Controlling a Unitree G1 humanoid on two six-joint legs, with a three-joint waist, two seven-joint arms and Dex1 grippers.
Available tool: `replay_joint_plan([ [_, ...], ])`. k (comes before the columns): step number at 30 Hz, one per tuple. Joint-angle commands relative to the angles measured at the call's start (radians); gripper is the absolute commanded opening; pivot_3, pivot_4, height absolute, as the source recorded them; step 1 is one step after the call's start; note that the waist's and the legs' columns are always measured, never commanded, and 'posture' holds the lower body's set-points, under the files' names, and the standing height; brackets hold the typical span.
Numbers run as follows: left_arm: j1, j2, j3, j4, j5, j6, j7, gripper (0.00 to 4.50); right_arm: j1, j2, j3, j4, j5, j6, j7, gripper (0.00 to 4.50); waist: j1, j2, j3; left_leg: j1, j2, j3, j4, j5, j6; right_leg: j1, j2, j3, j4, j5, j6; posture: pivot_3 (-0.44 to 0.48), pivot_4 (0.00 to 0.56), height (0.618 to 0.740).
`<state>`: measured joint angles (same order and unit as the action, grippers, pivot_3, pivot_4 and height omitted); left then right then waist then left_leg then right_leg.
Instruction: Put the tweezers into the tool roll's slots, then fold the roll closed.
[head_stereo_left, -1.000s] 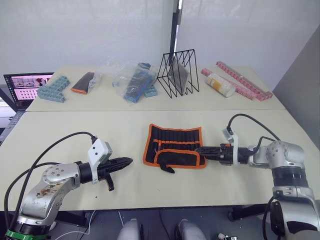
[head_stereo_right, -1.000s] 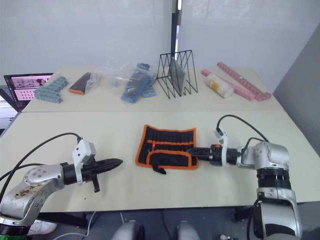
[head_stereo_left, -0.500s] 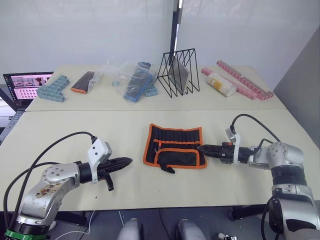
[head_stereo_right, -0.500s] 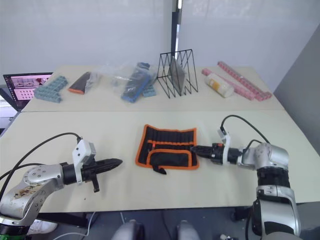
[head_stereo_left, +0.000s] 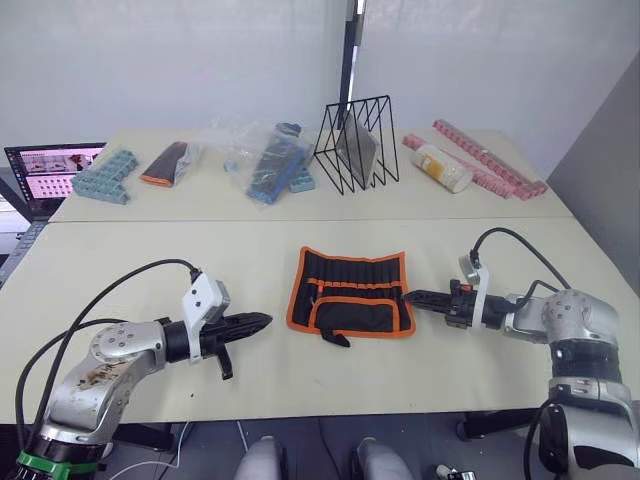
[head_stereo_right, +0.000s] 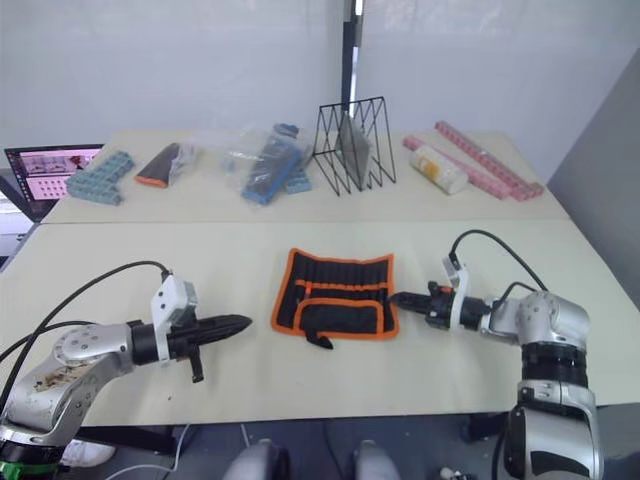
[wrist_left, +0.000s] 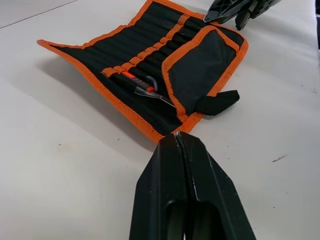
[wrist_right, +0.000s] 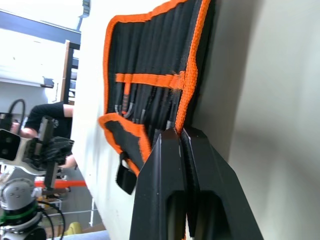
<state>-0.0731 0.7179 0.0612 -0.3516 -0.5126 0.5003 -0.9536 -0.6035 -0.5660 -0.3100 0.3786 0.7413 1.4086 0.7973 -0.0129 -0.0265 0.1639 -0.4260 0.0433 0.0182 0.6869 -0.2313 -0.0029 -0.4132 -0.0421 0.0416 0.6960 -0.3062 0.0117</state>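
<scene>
Tool roll (head_stereo_left: 351, 291) lies mid-table (head_stereo_left: 150, 250), mostly open, near flap folded over lower part, black strap (wrist_left: 218, 101) sticking out at near edge. Slots (wrist_left: 150, 45) run across inner face; tweezers (wrist_left: 142, 86) tucked in slots near orange band. Left gripper (head_stereo_left: 262, 321) left of roll, apart from it, fingers pressed together, holding nothing. Right gripper (head_stereo_left: 410, 296) at roll's right edge, fingers pressed together, gripping the edge.
</scene>
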Motion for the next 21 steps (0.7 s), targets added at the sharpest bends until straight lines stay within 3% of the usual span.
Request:
replay_joint_plan([
  [1,-0.015,-0.005,-0.001,-0.029,-0.026,-0.003,-0.015,0.0,-0.027,0.018,-0.065,-0.068,0.054,0.051,-0.04,0.03,0.0,0.0,0.0,0.0,0.0,0.0,0.0,0.0,0.0,0.0,0.0,0.0,0.0,0.0,0.0,0.0,0.15,0.685],
  [15,-0.107,-0.059,-0.083,-0.047,-0.057,0.01,-0.029,0.0,-0.088,0.075,-0.122,-0.138,0.099,0.118,-0.145,0.03,-0.002,0.0,0.0,-0.004,0.0,0.0,0.0,0.0,0.0,-0.005,0.0,0.001,0.001,0.0,0.0,0.0,0.15,0.685],
  [21,-0.093,-0.053,-0.078,-0.04,-0.049,-0.001,-0.031,0.0,-0.152,0.155,-0.138,-0.175,0.099,0.178,-0.226,0.03,-0.005,0.0,0.0,-0.006,0.0,0.001,0.0,0.0,0.0,-0.009,0.001,0.002,0.004,0.0,0.0,0.0,0.15,0.685],
])
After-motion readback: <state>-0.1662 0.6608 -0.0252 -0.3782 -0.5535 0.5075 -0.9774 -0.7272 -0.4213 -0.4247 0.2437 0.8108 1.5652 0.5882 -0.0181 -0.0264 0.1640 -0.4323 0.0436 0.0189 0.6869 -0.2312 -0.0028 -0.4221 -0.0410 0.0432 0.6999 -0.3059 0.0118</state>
